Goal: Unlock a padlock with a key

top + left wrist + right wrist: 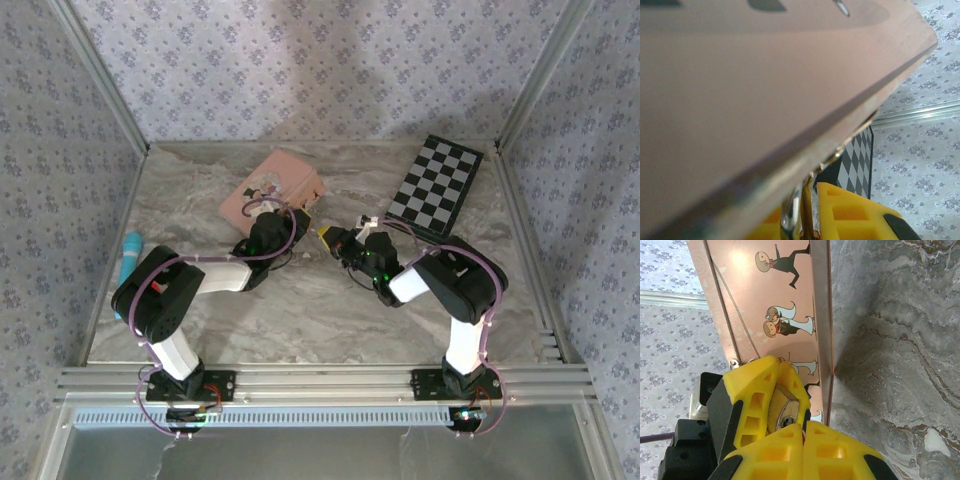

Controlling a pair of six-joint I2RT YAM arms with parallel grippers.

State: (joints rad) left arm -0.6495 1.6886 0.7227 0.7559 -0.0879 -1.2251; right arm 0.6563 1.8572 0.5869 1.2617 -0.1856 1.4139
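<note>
Brass-gold padlock (781, 407): sat clamped between the yellow fingers (752, 400) of the left claw (786, 416), just beside the pink picture-lidded box (765, 300). Box: rested on the grey marble counter (890, 340), shut, contents hidden. Left claw (272, 226): lay against the box's near side; closed on the padlock. Checkerboard (436, 184): lay far right.

Open tabletop (330, 310) before pink box (272, 188)
</note>
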